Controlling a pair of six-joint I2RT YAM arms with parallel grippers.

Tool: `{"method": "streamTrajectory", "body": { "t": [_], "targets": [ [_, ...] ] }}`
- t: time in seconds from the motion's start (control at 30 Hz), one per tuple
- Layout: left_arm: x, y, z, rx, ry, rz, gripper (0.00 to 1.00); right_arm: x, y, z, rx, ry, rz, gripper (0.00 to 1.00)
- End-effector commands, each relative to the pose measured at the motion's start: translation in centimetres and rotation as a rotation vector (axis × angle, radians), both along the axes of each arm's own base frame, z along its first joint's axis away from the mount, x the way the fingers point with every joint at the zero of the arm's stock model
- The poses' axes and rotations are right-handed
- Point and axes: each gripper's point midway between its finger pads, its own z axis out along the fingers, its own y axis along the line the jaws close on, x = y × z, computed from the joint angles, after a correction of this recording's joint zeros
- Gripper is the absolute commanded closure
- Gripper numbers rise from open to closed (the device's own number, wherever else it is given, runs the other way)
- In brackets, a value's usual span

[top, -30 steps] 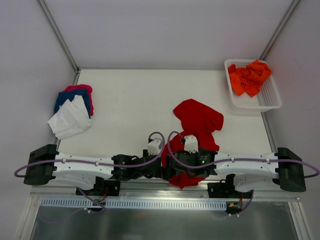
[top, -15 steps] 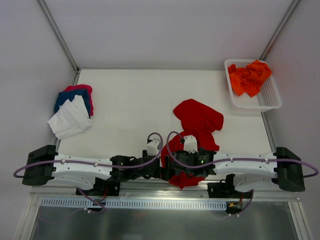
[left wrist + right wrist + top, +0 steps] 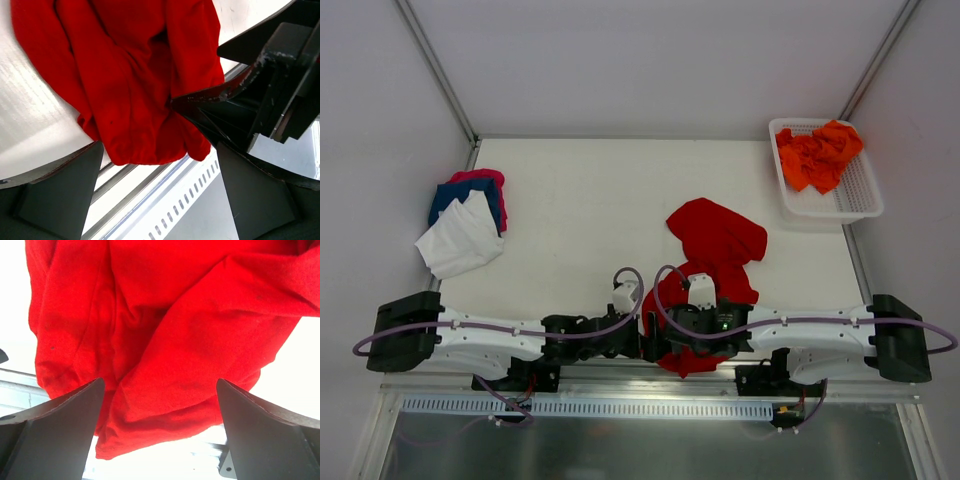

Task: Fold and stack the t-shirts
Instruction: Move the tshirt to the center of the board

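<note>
- Left gripper (image 3: 159, 146): jaws wide apart, nothing pinched. Its fingers (image 3: 60, 192) sit either side of the near end of the deep red t-shirt (image 3: 130, 75), which fills the space between them in the left wrist view.
- Right gripper (image 3: 160, 382): same deal, jaws spread wide, not clamped on anything. Red cloth runs between both dark fingers (image 3: 260, 435).
- The two grippers are right next to each other at the near-middle of the table (image 3: 580, 200). In the left wrist view, a dark part of the right arm's end touches the shirt's right side.
- The red tee is crumpled, not folded. Most of it lies right of centre on the table, and its near end hangs over the table's front edge, above a slotted metal rail (image 3: 165, 220).
- Far right corner: white mesh basket (image 3: 865, 205) with bright orange t-shirts (image 3: 818, 155) bunched inside.
- Left edge, well apart from the arms: a small pile, with a white t-shirt (image 3: 460, 240) on top and nearest, a blue t-shirt (image 3: 455, 195) under it, and a pink t-shirt (image 3: 480, 177) peeking out at the far side.
</note>
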Motion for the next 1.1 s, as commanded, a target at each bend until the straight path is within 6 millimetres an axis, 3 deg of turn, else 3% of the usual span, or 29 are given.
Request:
{"method": "streamTrajectory", "body": {
  "t": [0.0, 0.33, 0.67, 1.07],
  "targets": [
    [-0.4, -2.1, 1.3, -0.099, 0.030, -0.023, 0.01, -0.4, -0.4, 0.4, 0.034, 0.000, -0.037, 0.01],
    [-0.9, -3.6, 0.6, -0.078, 0.050, -0.061, 0.06, -0.5, -1.2, 0.2, 0.029, 0.001, -0.051, 0.00],
    [0.2, -2.3, 0.8, 0.007, 0.016, -0.011, 0.06, -0.5, -0.5, -0.2, 0.025, 0.005, -0.038, 0.01],
    [-0.4, -2.3, -2.6, 0.099, 0.074, -0.010, 0.07, -0.6, 0.2, -0.4, 0.031, 0.016, -0.024, 0.00]
  ]
}}
